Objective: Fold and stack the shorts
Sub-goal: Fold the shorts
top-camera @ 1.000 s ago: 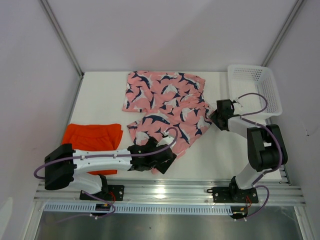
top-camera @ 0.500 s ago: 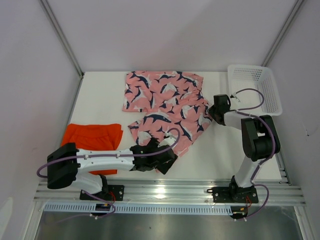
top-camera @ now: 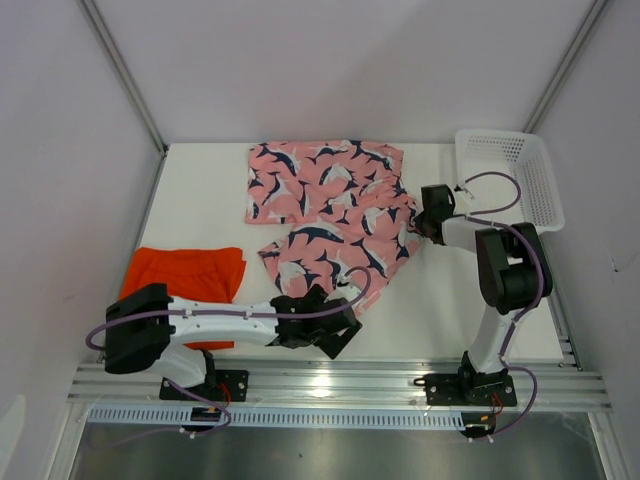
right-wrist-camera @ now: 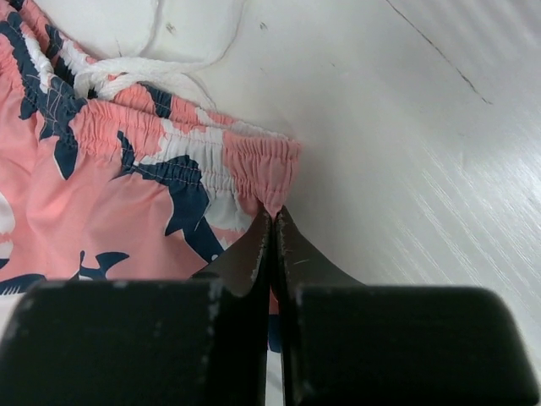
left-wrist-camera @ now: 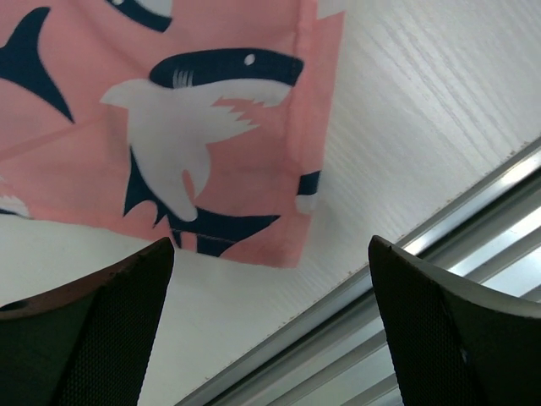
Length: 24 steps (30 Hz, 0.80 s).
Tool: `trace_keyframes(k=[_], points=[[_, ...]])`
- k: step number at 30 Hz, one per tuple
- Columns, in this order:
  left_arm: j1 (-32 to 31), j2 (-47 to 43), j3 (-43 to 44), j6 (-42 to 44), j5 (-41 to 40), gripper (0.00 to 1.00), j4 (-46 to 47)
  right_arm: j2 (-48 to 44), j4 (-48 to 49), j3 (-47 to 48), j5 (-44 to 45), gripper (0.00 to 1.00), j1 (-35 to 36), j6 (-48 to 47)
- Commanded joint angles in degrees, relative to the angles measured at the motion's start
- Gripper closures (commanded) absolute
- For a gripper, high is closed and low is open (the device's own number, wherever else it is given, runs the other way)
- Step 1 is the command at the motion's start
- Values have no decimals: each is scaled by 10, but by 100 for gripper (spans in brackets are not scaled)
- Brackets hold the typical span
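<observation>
The right gripper (right-wrist-camera: pixel 272 222) has just been closed on the waistband corner of the pink shorts (top-camera: pixel 330 195), spread at centre frame. The left gripper (left-wrist-camera: pixel 270 247) is held wide open and empty at the hem, so folding can probably be begun.

Pink shark-print shorts (top-camera: pixel 320 190) are lying mostly flat, near leg creased over at an angle, elastic waistband w/ white drawstring facing the white mesh basket (top-camera: pixel 505 175), just left of it. Orange shorts (top-camera: pixel 185 272) are sitting folded, well left of basket.
</observation>
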Motion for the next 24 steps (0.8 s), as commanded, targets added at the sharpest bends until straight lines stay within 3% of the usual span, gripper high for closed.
trace_keyframes(k=[1, 5, 14, 24], points=[[-13, 9, 1, 21, 32, 3, 34, -45, -4, -23, 27, 100, 3, -4], [-17, 36, 8, 32, 49, 7, 40, -58, 0, -38, 24, 100, 5, -11], [-16, 100, 43, 15, 8, 12, 2, -60, 1, -38, 17, 100, 8, -19], [22, 78, 4, 7, 28, 40, 14, -69, 1, -37, 8, 100, 4, -26]])
